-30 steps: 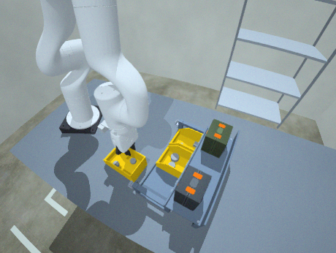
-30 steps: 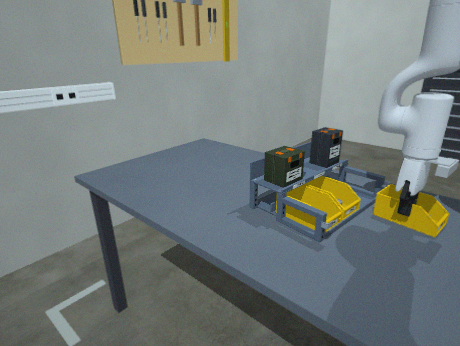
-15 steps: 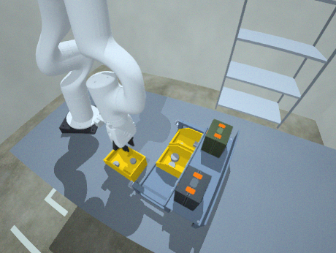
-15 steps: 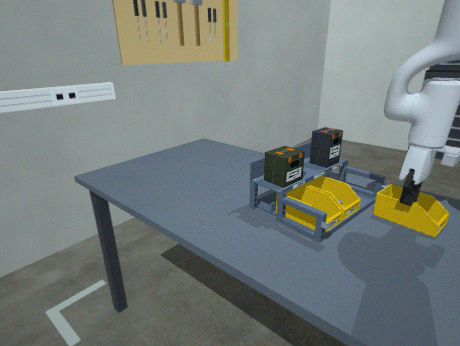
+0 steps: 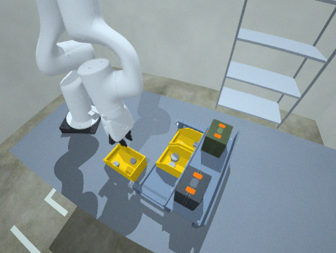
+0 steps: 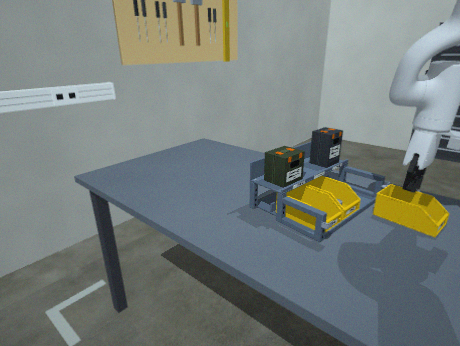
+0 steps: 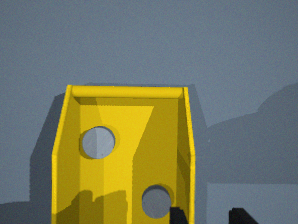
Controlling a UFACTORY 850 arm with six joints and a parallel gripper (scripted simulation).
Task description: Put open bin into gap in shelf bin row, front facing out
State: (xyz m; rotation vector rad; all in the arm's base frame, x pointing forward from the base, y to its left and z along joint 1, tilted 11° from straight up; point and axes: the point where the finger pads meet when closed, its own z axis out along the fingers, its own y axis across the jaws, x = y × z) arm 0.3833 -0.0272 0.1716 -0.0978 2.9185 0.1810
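Observation:
The loose yellow bin point(image 5: 136, 170) point(image 6: 410, 210) point(image 7: 125, 130) stands flat on the table, left of the small grey shelf point(image 5: 155, 186) point(image 6: 367, 175). Two grey discs point(image 7: 98, 142) point(image 7: 156, 201) and a small yellow block lie in it. My gripper point(image 5: 120, 140) point(image 6: 413, 182) point(image 7: 210, 217) hovers just above the bin's rear edge, its fingers a little apart, one on either side of the bin's wall line and gripping nothing. Two yellow bins point(image 5: 186, 138) point(image 5: 174, 161) point(image 6: 305, 207) sit on the shelf's lower board, with a bare slot beside them.
A green box point(image 5: 218, 138) point(image 6: 285, 166) and a dark grey box point(image 5: 193, 184) point(image 6: 326, 146) stand on the shelf's low upper board. The arm's base point(image 5: 78, 124) is behind the bin. A tall shelving unit point(image 5: 263, 80) stands beyond the table.

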